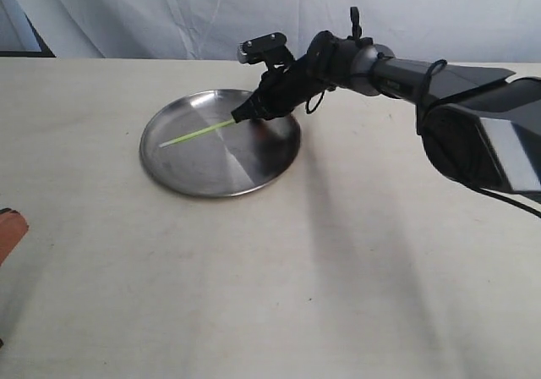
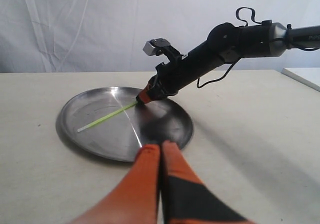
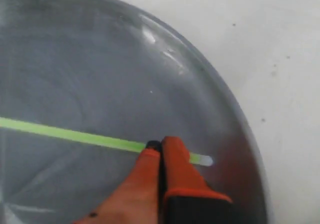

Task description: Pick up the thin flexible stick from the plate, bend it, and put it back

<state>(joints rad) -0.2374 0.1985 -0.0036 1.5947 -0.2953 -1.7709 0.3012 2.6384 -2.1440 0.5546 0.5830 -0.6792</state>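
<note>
One thin straight yellow-green stick [image 1: 196, 132], round shallow shiny metal plate [image 1: 211, 169]

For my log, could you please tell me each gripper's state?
Left gripper: jaws closed, holding nothing.
Right gripper: jaws closed at the thin flexible stick; whether gripping it cannot be told.

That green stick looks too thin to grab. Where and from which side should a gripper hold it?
Best near one end, from above, fingers closing across it. The thin flexible stick lies flat on the metal plate, so nothing slides under. The right gripper pinches it close to its pale tip.
</note>
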